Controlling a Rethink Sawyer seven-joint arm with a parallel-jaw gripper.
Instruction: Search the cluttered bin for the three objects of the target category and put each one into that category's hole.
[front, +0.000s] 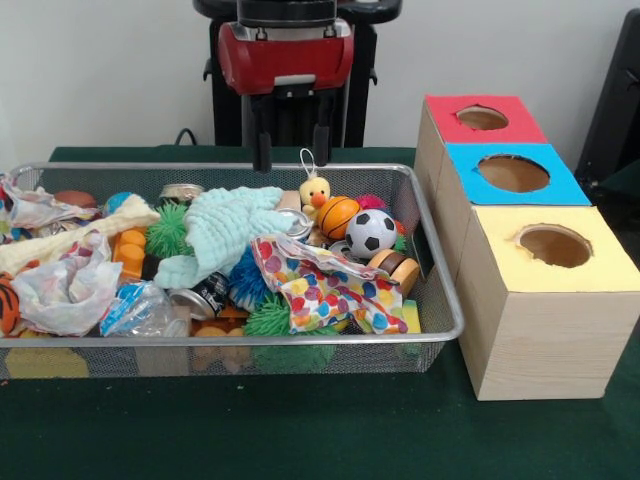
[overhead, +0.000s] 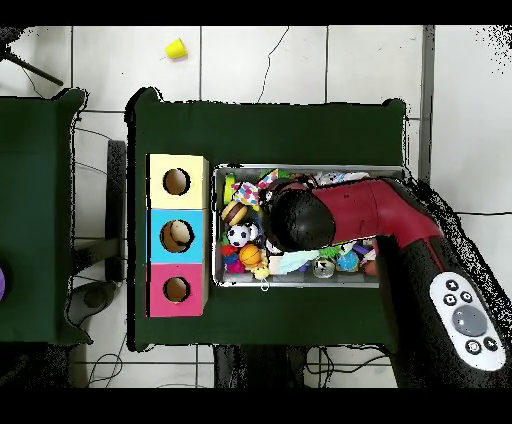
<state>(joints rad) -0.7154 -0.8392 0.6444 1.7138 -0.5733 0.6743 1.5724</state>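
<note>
A: Where did the gripper (front: 292, 143) stand?
B: Above the wire bin's (front: 440, 290) middle, fingers spread, holding nothing.
A: And the soccer ball (front: 371, 231)?
B: In the bin, beside the basketball (front: 338, 216).

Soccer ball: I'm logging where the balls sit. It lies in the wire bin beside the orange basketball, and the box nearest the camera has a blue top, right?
Not quite. The soccer ball lies beside the basketball in the bin, but the front view shows the nearest box topped yellow.
</note>
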